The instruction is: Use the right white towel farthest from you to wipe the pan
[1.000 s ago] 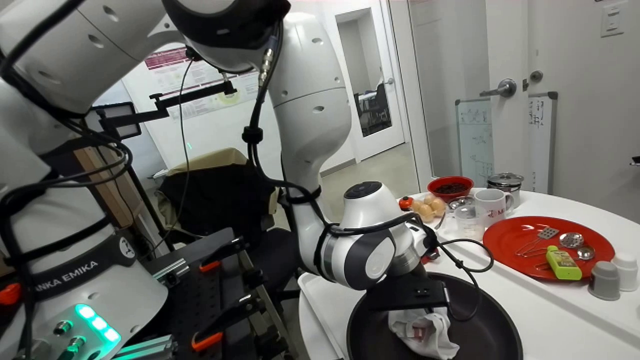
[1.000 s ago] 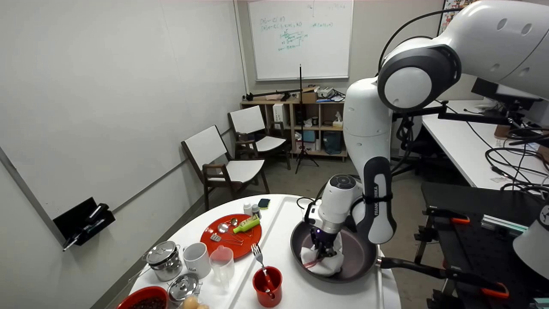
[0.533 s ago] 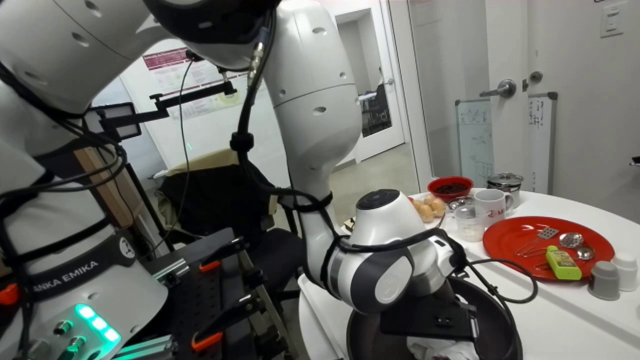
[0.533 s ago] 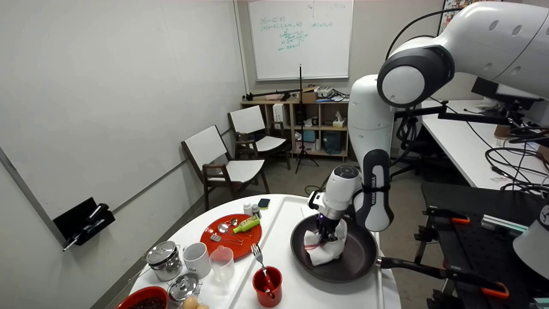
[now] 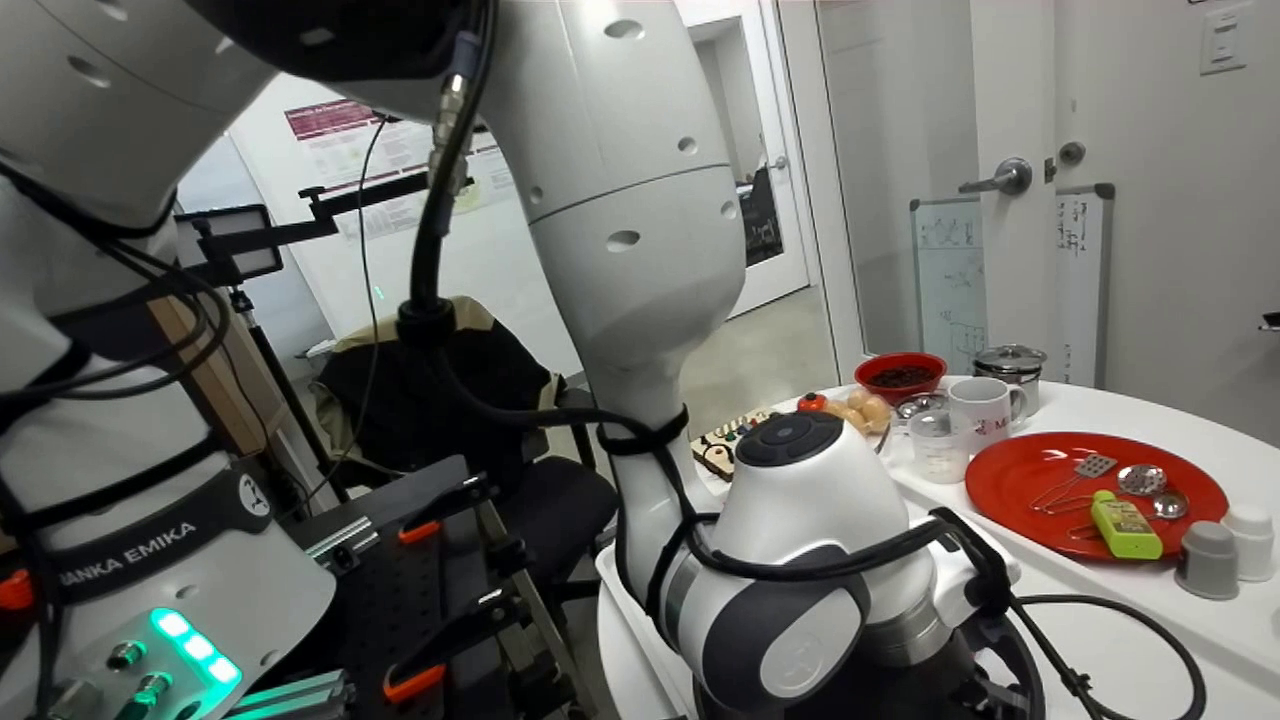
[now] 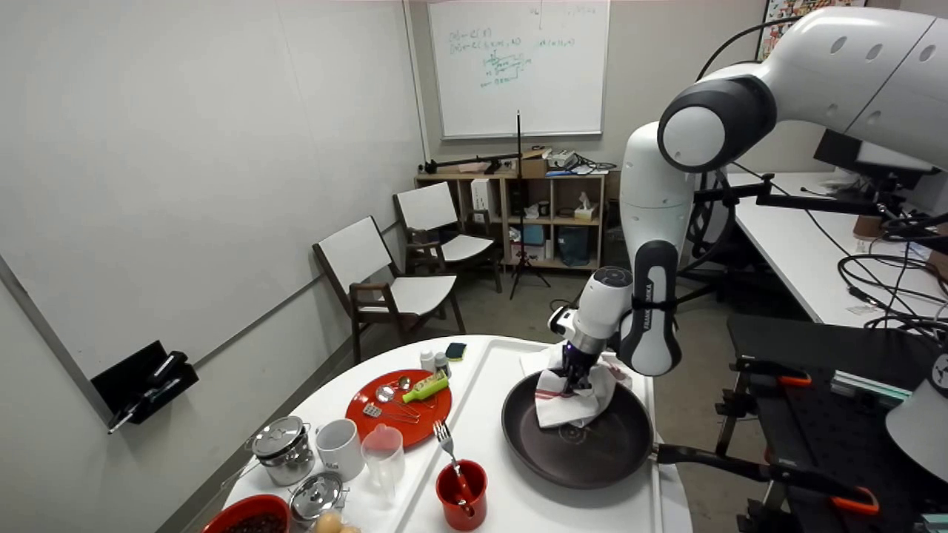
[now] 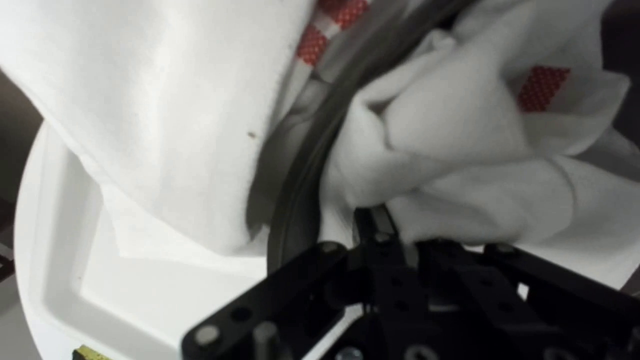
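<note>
a black gripper [image 6: 575, 385] is clamped on a crumpled white towel [image 6: 569, 412] with red stripes, its fingers [image 7: 367, 225] pressed in on the bunched cloth. the towel hangs into the far part of a large round black frying pan [image 6: 585, 463], as seen in an exterior view; whether its lower edge presses on the pan's floor is hard to tell. the pan sits on a white tray [image 7: 130, 295] on a round white table [image 6: 327, 403], and its dark handle [image 6: 711, 459] sticks out past the table's edge. in the wrist view the pan's rim [image 7: 302, 175] curves between the held towel and another white cloth [image 7: 185, 115], also striped in red, which lies outside the pan. the white robot arm [image 5: 640, 200] bends down over the pan and, in an exterior view, hides most of it. on the same tray, near the pan, stands a red cup [image 6: 453, 518] with a fork [image 6: 445, 438] in it. beside the tray, a red plate [image 5: 1010, 475] bears a green bottle [image 6: 427, 386] and small metal utensils [image 6: 372, 409]. near the plate are a white mug [image 6: 339, 448], a clear measuring cup [image 6: 384, 459], a lidded metal pot [image 6: 285, 451] and, farther along, a red bowl [image 5: 900, 359] of dark bits [image 5: 900, 378]. past the plate's other side, a sponge [image 6: 455, 352] lies just beside two small containers [image 6: 427, 360].
</note>
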